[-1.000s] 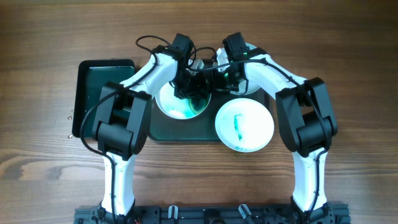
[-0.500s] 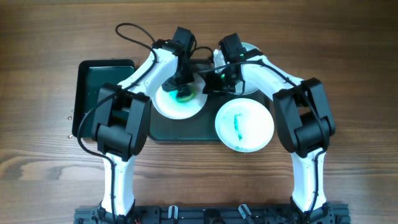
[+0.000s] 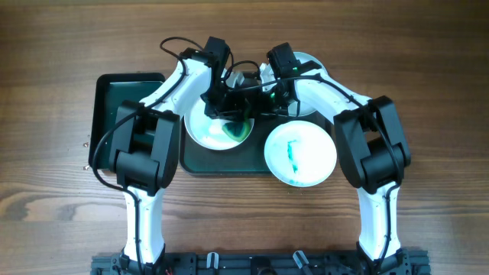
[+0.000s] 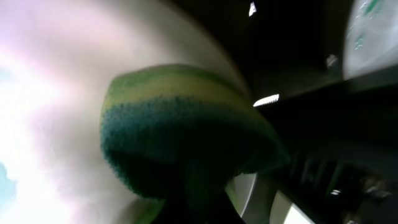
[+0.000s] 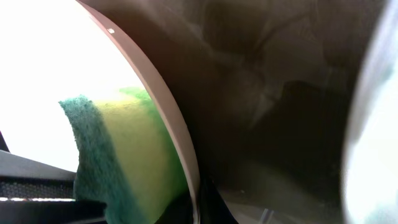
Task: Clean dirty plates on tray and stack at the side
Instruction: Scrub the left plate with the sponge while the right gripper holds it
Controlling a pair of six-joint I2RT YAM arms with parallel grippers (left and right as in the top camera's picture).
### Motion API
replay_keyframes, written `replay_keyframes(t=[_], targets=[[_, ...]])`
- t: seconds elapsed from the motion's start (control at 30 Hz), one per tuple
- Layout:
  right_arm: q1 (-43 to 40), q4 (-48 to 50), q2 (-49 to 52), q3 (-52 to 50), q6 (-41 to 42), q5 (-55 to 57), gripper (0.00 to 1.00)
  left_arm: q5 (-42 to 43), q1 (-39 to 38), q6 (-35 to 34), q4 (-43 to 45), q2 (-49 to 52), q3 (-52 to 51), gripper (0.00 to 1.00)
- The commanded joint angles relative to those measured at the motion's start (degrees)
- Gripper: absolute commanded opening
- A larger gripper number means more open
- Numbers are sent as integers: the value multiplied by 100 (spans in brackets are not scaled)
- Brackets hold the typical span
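Observation:
A white plate [image 3: 208, 130] with a teal smear lies at the left of the large dark green tray [image 3: 229, 160]. My left gripper [image 3: 221, 105] is shut on a green and yellow sponge [image 4: 180, 124] pressed against this plate [image 4: 43, 93]. My right gripper [image 3: 263, 98] is shut on the plate's right rim [image 5: 163, 106], and the sponge [image 5: 124, 155] shows beyond the rim. A second white plate [image 3: 306, 153] with a teal smear lies at the tray's right. A third plate [image 3: 309, 63] is mostly hidden behind my right arm.
A smaller narrow dark tray [image 3: 126, 114] stands to the left of the large tray. Bare wooden table [image 3: 428, 92] lies to the far right and along the front. The two arms crowd the back middle.
My left gripper has moved the sponge over the left plate. The sponge shows at the plate's lower right. The right gripper has barely moved.

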Motion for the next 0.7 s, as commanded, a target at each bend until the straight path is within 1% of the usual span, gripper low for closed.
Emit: replay_keyframes(t=[0.0,0.1,0.23,0.3,0.4,0.43,0.47,0.5,0.57,0.67], targets=[[-28,4,192,-87,17,70,4,-898,24,-857,455,133,-35,4],[-22,-2,192,-87,11,74,5,-2472,151,-1829,527,72,-33,4],[-20,-11,192,-87,13,98,4,-3873,295,-2577,251,-101,-33,4],[15,-9,192,-87,11,120,4,-4382,319,-2747,-63,-120,-33,4],[4,4,192,-87,24,118,4,-4457,302,-2785,-498,-120,-35,4],[4,11,192,-87,26,118,4,-4374,282,-2782,-605,-120,-35,4],[4,11,192,-87,26,118,4,-4109,256,-2741,-730,-120,-35,4],[4,11,192,-87,28,118,4,-3700,227,-2542,-804,-120,-35,4],[-2,11,192,-87,28,118,4,-2140,188,-1340,-791,-120,-35,4],[-2,26,192,-87,31,116,4,83,184,175,-800,-120,-35,4]])
